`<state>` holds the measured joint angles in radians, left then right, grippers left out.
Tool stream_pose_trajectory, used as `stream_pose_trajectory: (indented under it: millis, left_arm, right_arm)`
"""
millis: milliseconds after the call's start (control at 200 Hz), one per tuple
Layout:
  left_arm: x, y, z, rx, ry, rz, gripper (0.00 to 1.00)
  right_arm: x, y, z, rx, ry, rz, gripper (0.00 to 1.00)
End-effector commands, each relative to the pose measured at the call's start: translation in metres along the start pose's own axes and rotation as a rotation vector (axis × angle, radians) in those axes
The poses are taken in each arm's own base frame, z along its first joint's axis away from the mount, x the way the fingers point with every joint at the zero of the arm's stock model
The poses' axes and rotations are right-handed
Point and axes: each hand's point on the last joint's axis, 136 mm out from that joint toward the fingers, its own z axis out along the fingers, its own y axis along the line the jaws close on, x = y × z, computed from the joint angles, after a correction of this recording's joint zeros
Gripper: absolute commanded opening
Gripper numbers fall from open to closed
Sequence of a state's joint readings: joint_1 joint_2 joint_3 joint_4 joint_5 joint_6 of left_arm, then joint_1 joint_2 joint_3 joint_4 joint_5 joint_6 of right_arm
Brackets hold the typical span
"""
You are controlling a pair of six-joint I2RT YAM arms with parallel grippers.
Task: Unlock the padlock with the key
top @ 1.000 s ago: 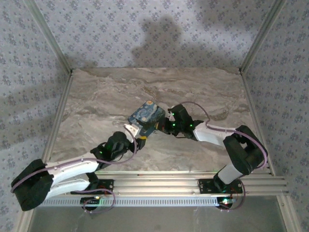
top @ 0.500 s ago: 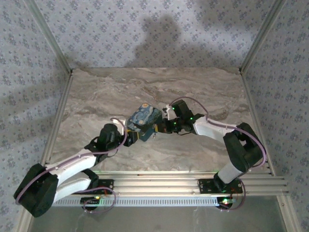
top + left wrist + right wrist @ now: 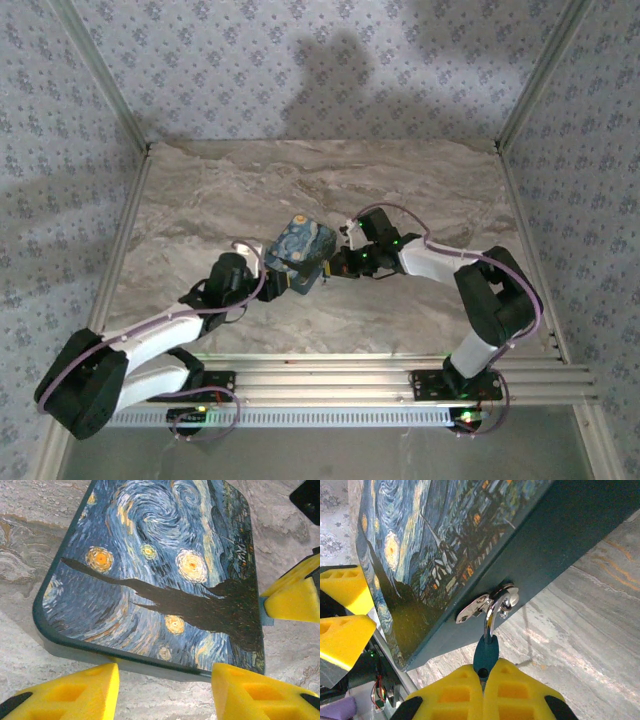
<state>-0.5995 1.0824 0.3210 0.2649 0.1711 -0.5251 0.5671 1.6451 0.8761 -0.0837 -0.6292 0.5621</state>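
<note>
Moved since a second ago: your left arm's wrist has swung up and to the left, and the box has turned slightly; your right arm has barely shifted.
Box look: you see a blocky blue body with rounded corners. Its face carries swirling yellow-and-white stars and a dark tree shape, and its sides are plain dark teal.
Box place: on the marble desk near the middle, between your two grippers.
Left gripper: jaws spread wide at the box's near edge, closed on nothing.
Right gripper: jaws pinched together at the padlock's teal body.
Padlock: tiny; its silver shackle meets a small metal fitting on the box's dark side.
</note>
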Motion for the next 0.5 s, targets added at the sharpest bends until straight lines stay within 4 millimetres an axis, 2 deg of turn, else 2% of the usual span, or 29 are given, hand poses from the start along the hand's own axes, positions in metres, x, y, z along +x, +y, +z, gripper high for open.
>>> stream_pose_trajectory:
  millis: [0,495]
  left_arm:
    - [-0.018,-0.006,-0.007,0.011,-0.058,0.000,0.52]
    - [-0.016,0.002,-0.020,-0.022,-0.090,0.004,0.53]
  right_arm:
    - [-0.007,-0.004,0.002,-0.013,-0.020,0.034,0.00]
    - [-0.002,-0.025,0.008,0.057,0.005,0.097,0.00]
